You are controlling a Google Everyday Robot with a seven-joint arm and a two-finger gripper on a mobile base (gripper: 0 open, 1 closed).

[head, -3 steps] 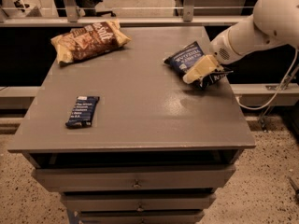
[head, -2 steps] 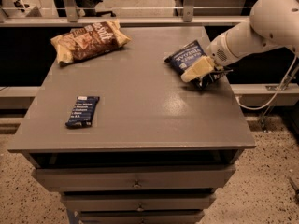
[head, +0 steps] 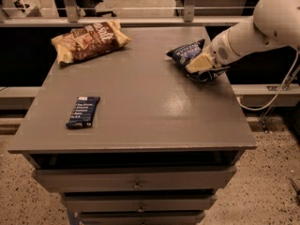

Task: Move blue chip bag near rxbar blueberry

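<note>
The blue chip bag lies at the table's right edge, toward the back, navy with white lettering. My gripper comes in from the right on the white arm and is closing on the bag's near-right end, with a cream fingertip lying over it. The bag's right part is hidden under the gripper. The rxbar blueberry, a small flat dark blue wrapper with white text lines, lies near the table's front left, far from the bag and the gripper.
A larger tan-and-brown chip bag lies at the back left of the grey table. Drawers sit below the table's front edge. A rail and a ledge run behind the table. A cable hangs at the right.
The gripper has shifted slightly over the blue chip bag's end. The bag has barely moved. The rxbar and the tan bag have not moved.
</note>
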